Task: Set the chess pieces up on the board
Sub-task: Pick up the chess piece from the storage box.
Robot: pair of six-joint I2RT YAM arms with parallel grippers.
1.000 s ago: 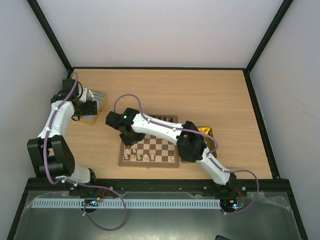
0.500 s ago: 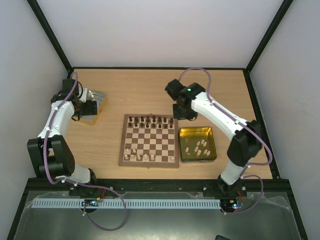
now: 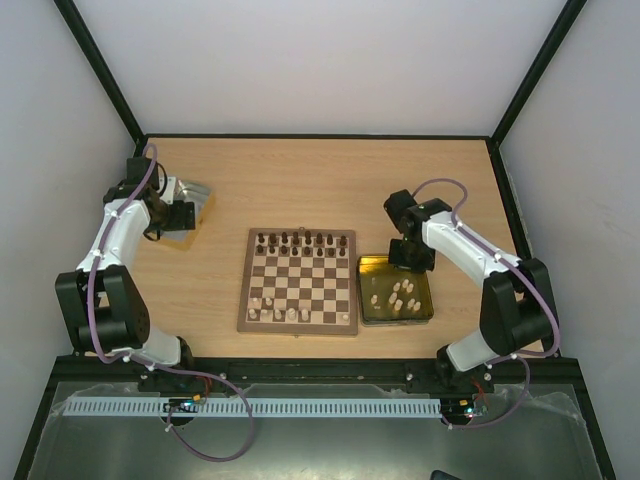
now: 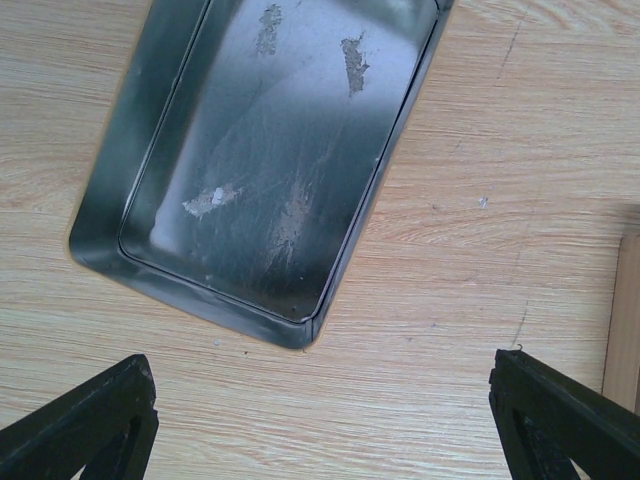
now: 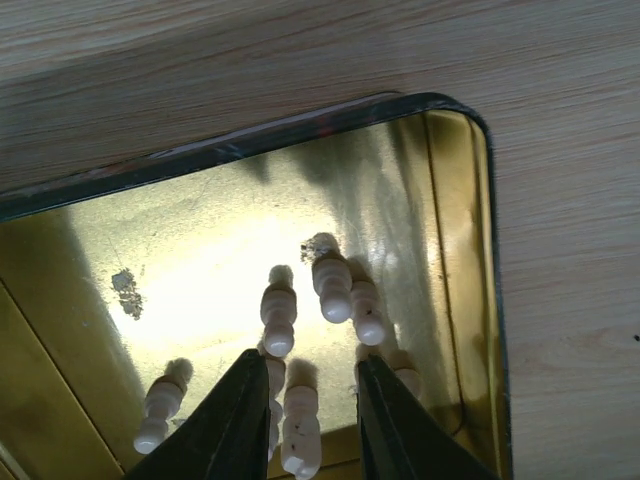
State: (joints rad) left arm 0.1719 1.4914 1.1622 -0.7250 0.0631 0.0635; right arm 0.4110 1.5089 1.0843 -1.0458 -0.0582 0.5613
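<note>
While your right gripper (image 5: 307, 365) hangs with its fingers only a little way apart and nothing pinched between them, note that it now sits over the far end of the gold tray (image 5: 250, 145), directly above the loose cream pieces (image 5: 278, 310) lying on the tray floor. A second ago that arm was stretched across the board (image 3: 243, 300) to the middle of its left side, and half a second ago it had swung up beyond the tray; now it has dropped back to the supply. Judge that as one placement finished and the next pick beginning, so you will likely need to widen the fingers slightly and settle on one piece, since several lie touching or just beside each other. On the board, the dark pieces (image 3: 300, 240) fill the far row, while only a partial row of cream ones (image 3: 275, 314) stands along the near edge. Your left gripper (image 4: 320, 370) is spread wide and holds nothing, parked as before just beside the silver tray (image 4: 350, 250), which looks bare.
</note>
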